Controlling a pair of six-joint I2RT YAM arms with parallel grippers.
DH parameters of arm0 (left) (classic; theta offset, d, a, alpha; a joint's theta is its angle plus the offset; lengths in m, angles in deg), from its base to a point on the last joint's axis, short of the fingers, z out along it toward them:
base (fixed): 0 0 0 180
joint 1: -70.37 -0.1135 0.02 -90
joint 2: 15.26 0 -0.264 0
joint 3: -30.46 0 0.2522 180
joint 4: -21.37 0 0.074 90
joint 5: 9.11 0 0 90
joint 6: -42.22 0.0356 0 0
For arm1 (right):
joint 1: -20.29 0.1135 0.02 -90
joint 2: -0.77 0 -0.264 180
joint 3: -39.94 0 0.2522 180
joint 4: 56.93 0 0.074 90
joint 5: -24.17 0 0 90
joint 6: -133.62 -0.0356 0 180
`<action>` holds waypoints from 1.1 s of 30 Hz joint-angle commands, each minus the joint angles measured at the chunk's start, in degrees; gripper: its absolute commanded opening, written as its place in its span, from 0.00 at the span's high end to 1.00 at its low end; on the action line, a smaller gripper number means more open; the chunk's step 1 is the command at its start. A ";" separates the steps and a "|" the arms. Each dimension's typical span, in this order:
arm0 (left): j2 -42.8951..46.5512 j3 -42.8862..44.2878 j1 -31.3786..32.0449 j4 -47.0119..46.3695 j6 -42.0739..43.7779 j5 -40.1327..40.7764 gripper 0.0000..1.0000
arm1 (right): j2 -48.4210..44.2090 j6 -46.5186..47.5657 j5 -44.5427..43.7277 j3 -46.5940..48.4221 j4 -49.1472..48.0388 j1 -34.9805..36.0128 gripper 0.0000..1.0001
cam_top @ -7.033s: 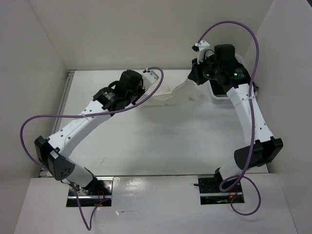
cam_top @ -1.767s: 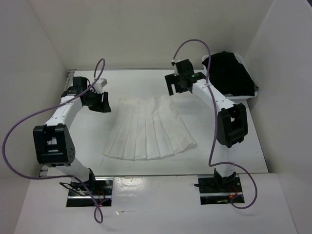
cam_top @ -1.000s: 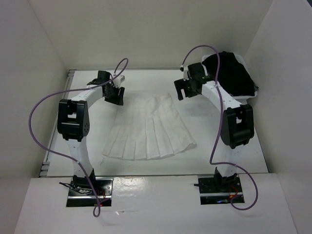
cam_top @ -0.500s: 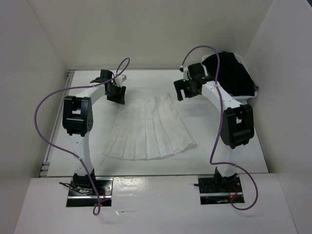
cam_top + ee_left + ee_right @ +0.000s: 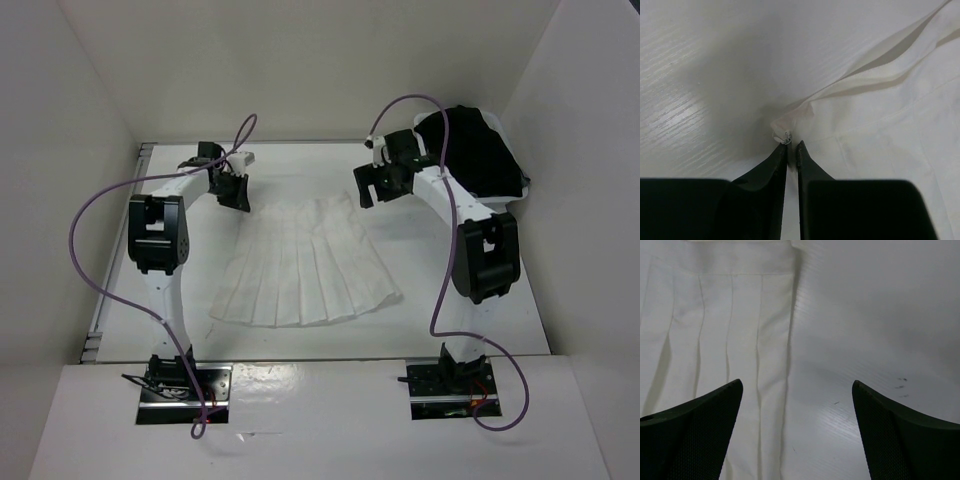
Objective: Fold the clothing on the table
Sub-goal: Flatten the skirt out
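Lying on the white table (image 5: pixel 450 300), waistband far, hem near, the white pleated thin-fabric skirt (image 5: pixel 305 265) meets the left gripper (image 5: pixel 791 146), nearly closed at its far-left corner, hold unclear; the right gripper (image 5: pixel 797 382) gapes wide by the opposite corner.

The left gripper (image 5: pixel 791 146) has its two black fingers drawn in to a thin slit, nipping the very corner of the white skirt (image 5: pixel 890 130). A tiny metal tab (image 5: pixel 785 137) sits at that corner. The cloth spreads away to the right, one fold lifted; bare white table (image 5: pixel 715 75) lies to the left.
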 commanded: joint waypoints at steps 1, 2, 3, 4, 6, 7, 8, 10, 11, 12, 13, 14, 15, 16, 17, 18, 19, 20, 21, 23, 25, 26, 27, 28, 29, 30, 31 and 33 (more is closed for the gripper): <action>-2.00 2.11 -1.79 2.62 2.49 -5.63 0.86 | 3.14 2.85 9.54 2.70 -0.18 -0.28 0.07; -2.01 2.12 -1.79 3.14 2.50 -6.33 0.88 | 4.37 3.90 11.68 4.36 -0.18 -0.89 0.07; -2.01 2.64 -2.39 3.15 3.02 -6.34 0.91 | 7.52 4.44 13.87 5.68 0.34 -1.68 0.07; -2.01 2.64 -2.40 3.85 3.55 -7.12 0.92 | 9.29 5.31 18.42 7.17 2.43 -1.69 0.07; -2.01 2.64 -2.40 4.38 4.07 -8.35 0.94 | 13.86 7.69 22.32 11.04 4.03 -3.70 0.08; -2.01 2.64 -3.01 4.90 4.69 -8.88 0.97 | 15.09 8.83 23.90 12.10 4.82 -3.71 0.09; -2.01 2.64 -3.02 5.60 4.69 -9.58 0.98 | 16.15 9.71 25.92 13.94 5.35 -4.58 0.10; -2.01 2.64 -3.02 6.31 5.83 -10.72 0.99 | 18.35 11.56 27.16 14.57 5.36 -5.20 0.10; -2.01 2.64 -3.54 6.92 6.53 -10.73 0.99 | 18.88 12.08 27.78 15.35 4.83 -5.73 0.10; -2.01 2.64 -3.54 6.93 6.54 -11.25 0.99 | 20.02 13.13 28.57 16.23 4.83 -5.73 0.12; -2.53 2.64 -3.54 7.62 7.06 -11.26 0.99 | 20.55 13.14 29.10 16.24 4.22 -5.73 0.12; -2.54 2.64 -3.54 8.41 7.59 -11.78 0.99 | 21.16 13.93 29.62 17.81 3.69 -6.25 0.12; -2.54 2.64 -3.54 8.42 7.59 -11.78 0.99 | 22.65 13.94 30.15 18.52 3.69 -6.26 0.12; -2.54 2.64 -3.54 8.94 7.59 -11.78 0.99 | 23.62 14.63 31.20 20.61 3.69 -6.26 0.12; -2.54 2.64 -3.54 8.95 8.12 -11.78 0.99 | 24.50 14.64 32.60 21.85 3.69 -6.26 0.13; -2.54 2.03 -3.54 8.95 8.12 -11.78 0.99 | 26.60 14.64 33.14 23.08 3.69 -6.26 0.13; -2.54 2.03 -3.54 8.95 8.12 -11.78 0.99 | 27.66 14.64 33.14 25.44 4.21 -6.26 0.15; -2.54 2.03 -3.54 8.95 8.12 -11.26 0.99 | 28.72 14.64 33.84 26.77 4.82 -6.26 0.15; -2.01 2.03 -3.54 8.95 8.12 -11.26 0.99 | 29.95 14.64 34.46 28.27 5.44 -6.26 0.16; -2.01 2.03 -3.02 8.95 8.65 -11.26 0.99 | 33.99 14.64 35.33 33.54 8.15 -6.26 0.18; -2.01 2.03 -2.49 9.48 9.26 -10.73 0.99 | 37.06 14.64 36.04 37.92 10.09 -6.26 0.22; -2.01 2.03 -2.49 9.48 9.26 -10.73 0.99 | 37.60 14.64 36.04 38.73 10.71 -6.26 0.23; -2.01 2.55 -1.88 9.48 9.79 -9.95 0.99 | 37.61 14.64 36.04 39.35 10.72 -6.26 0.26; -2.01 2.55 -1.87 9.48 9.79 -9.42 0.99 | 38.22 14.64 36.04 39.36 10.72 -5.65 0.30; -2.70 2.55 -1.87 9.48 9.79 -9.41 0.99 | 38.74 14.64 36.04 39.36 10.72 -5.64 0.33; -2.71 2.55 -1.35 9.48 9.79 -9.41 0.99 | 38.75 14.64 36.04 39.36 10.72 -5.64 0.35; -2.71 3.16 -1.35 9.48 9.79 -9.41 0.99 | 38.75 14.64 36.65 39.36 10.72 -5.64 0.36; -3.33 3.69 -0.82 9.48 9.79 -9.41 0.99 | 39.45 14.64 36.66 38.83 11.24 -5.12 0.36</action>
